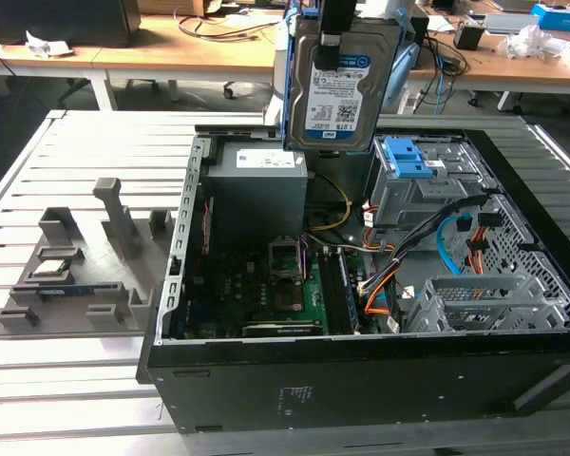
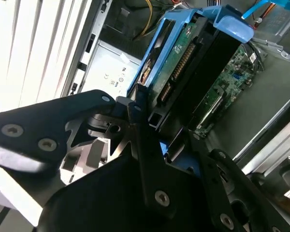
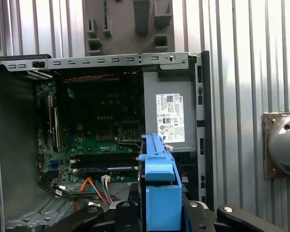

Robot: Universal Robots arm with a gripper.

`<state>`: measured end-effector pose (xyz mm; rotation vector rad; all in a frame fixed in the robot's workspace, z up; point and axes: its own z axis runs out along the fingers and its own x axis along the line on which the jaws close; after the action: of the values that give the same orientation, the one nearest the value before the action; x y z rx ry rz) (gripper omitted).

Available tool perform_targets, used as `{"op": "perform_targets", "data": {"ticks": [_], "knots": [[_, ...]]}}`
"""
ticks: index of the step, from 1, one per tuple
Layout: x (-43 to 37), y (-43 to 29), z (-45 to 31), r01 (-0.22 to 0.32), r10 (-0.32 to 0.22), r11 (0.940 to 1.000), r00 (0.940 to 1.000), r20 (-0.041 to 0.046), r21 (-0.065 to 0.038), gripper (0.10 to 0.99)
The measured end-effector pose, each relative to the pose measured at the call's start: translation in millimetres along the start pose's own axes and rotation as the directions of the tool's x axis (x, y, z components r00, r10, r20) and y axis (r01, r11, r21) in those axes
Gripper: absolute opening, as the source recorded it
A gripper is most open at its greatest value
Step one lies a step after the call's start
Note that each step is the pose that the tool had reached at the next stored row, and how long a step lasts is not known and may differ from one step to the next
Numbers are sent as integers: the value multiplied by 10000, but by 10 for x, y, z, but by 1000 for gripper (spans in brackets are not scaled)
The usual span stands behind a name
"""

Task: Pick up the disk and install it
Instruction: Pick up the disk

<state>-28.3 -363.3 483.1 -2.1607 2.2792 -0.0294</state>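
One disk [image 1: 340, 90] hangs in the upper middle of the exterior view, held upright, with its white-and-blue label turned to the camera. The jaws are closed on the upper end of the disk, and one black finger [image 1: 331, 43] lies over the top of the labelled face. In the second wrist view the disk shows from its edge, with a green circuit board on its underside and bright blue plastic rails [image 2: 229, 26] around it; the black fingers [image 2: 144, 145] are pressed on its near end. Below the disk lies an open computer case [image 1: 361, 380] on its side, on a slatted metal surface [image 1: 76, 142]. The disk is lifted clear of the case and sits in no bay. In the exterior view its lower edge appears in front of the far wall of the case, between the grey power supply [image 1: 256, 185] and the blue-fronted drive cage [image 1: 413, 176]. Inside the case are a green motherboard [image 1: 280, 285] in the lower middle and a bundle of orange and black cables [image 1: 389, 280] just right of it. At the exterior view's left, well apart from the disk, a grey fixture [image 1: 76, 271] with several slots stands on the surface beside the case. In the first wrist view the blue end of the rails is close to the camera, and the open case with its motherboard and the labelled power supply is beyond it.
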Motion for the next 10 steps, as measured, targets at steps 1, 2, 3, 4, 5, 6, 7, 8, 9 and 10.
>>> {"op": "perform_targets", "data": {"ticks": [1, 2, 3, 4, 5, 6, 7, 8, 9, 10], "knots": [[30, -1, 4, -1, 1, 10000, 10000, 0, 0, 365], [57, -3, 8, -1, 1, 10000, 10000, 0, 0, 365], [87, -4, 12, -1, 1, 10000, 10000, -1, 0, 365], [101, -5, 15, -1, 1, 10000, 10000, 0, 0, 365], [109, -6, 17, -1, 1, 10000, 10000, 0, 0, 365], [124, -7, 21, -1, 1, 10000, 10000, 0, 0, 365], [143, -8, 26, -1, 1, 10000, 10000, 0, 0, 365], [162, -9, 31, -1, 1, 10000, 10000, 0, 0, 365], [173, -10, 33, -1, 1, 10000, 10000, -1, -1, 365], [193, -11, 38, -1, 1, 10000, 10000, -1, 0, 365]]}}
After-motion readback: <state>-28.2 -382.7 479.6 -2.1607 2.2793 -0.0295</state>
